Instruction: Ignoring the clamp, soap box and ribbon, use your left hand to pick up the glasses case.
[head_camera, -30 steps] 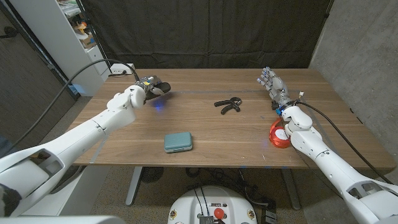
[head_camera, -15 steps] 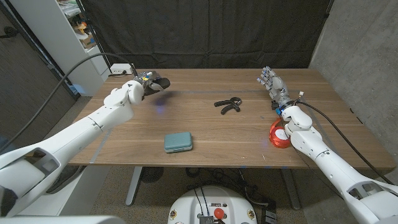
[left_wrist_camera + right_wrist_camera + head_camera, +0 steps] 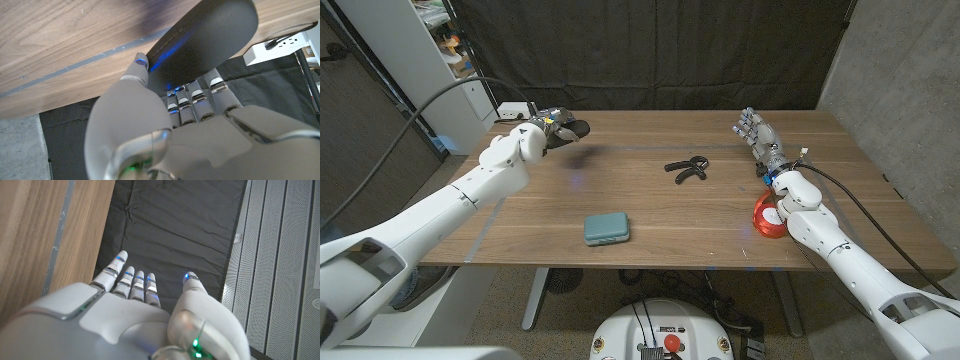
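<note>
L hand (image 3: 542, 133) holds glasses case (image 3: 570, 130) above table's (image 3: 650, 215) far-left corner.

A robot test lab, by every sign: a height-adjustable wooden tabletop (image 3: 720, 215) stands before a black cloth backdrop (image 3: 650, 50) hung as a screen, with a bare grey concrete-look wall (image 3: 900, 80) to one side. A white shelving unit (image 3: 430, 50) holds assorted gear, a white power strip (image 3: 513, 112) sits at the far corner, and black cables (image 3: 450, 95) trail off the arms.
</note>
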